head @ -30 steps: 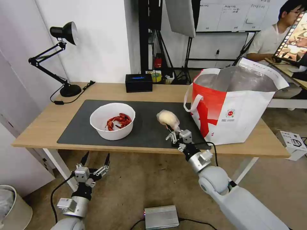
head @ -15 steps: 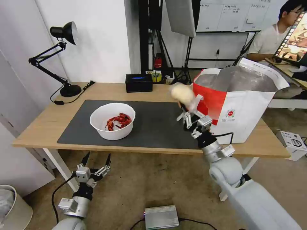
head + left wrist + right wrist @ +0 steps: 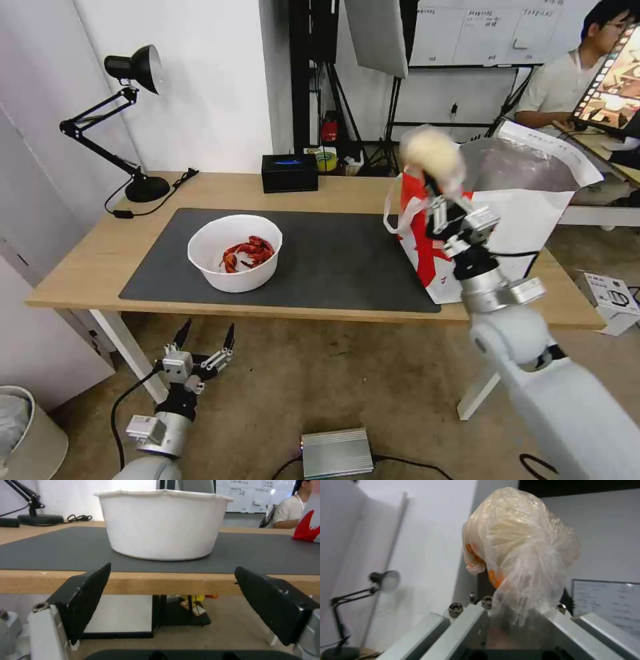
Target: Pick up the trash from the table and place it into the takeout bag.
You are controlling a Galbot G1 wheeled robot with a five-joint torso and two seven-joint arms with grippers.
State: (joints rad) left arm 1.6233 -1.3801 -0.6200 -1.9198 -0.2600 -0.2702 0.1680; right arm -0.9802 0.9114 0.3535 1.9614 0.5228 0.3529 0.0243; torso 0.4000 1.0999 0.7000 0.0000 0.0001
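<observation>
Now | right gripper (image 3: 445, 200) raised, arm angled up, fingers pinching clear bag (image 3: 432, 152) at takeout bag (image 3: 527, 200) rim, 1 o'clock | left gripper (image 3: 203, 337) below tabletop (image 3: 220, 190) edge, 7 o'clock, fingers spread | bowl (image 3: 235, 252) on mat

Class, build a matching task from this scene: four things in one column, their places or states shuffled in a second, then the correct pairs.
Things
1. white bowl
2. clear bag
3. left gripper
4. takeout bag

States
A. open, below the table edge
B. held up by the right gripper
C. on the grey mat, holding red shells
D. standing at the table's right end

Pairs: 1-C, 2-B, 3-A, 4-D
</observation>
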